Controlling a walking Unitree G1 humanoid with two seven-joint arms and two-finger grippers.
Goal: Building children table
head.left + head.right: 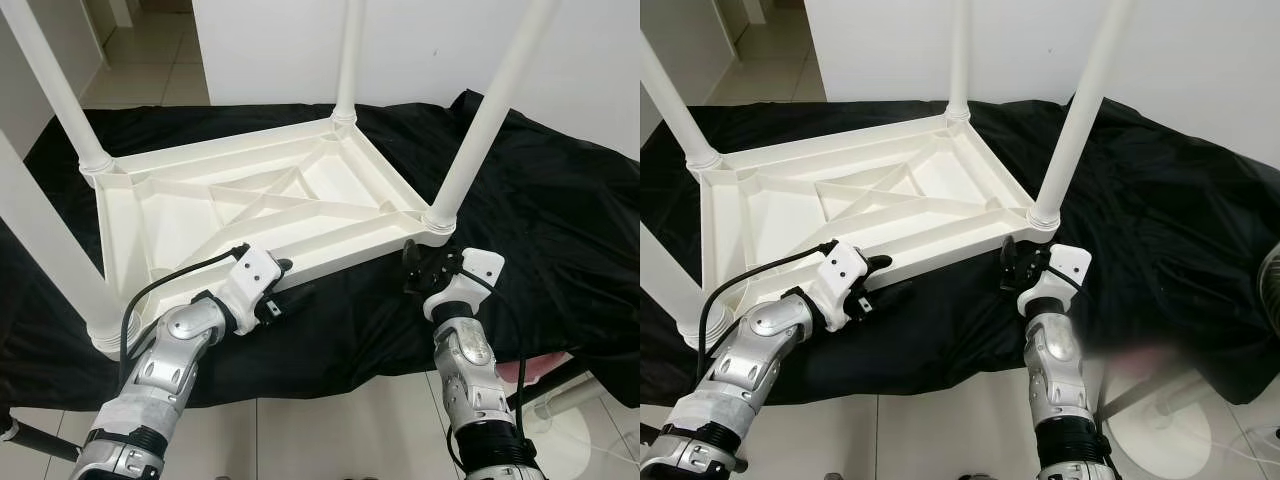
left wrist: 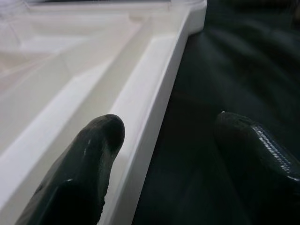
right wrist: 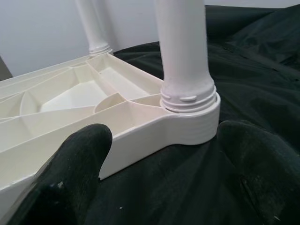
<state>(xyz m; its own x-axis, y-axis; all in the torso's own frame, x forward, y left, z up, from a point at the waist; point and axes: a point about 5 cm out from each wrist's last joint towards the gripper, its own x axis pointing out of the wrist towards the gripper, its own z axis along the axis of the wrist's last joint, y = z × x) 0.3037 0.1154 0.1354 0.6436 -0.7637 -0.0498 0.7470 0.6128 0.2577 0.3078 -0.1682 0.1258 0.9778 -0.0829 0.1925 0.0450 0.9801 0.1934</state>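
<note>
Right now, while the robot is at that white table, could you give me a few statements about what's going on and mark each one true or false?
1. The white table lies upside down on a black cloth. True.
2. Only two legs are fitted. False: four legs stand up from the corners, among them the near right leg.
3. The left gripper has its fingers open astride the table's near rim. True.
4. The right gripper is clamped around a leg. False: it is open, just short of the corner socket.
5. The cloth is red. False: it is black.
</note>
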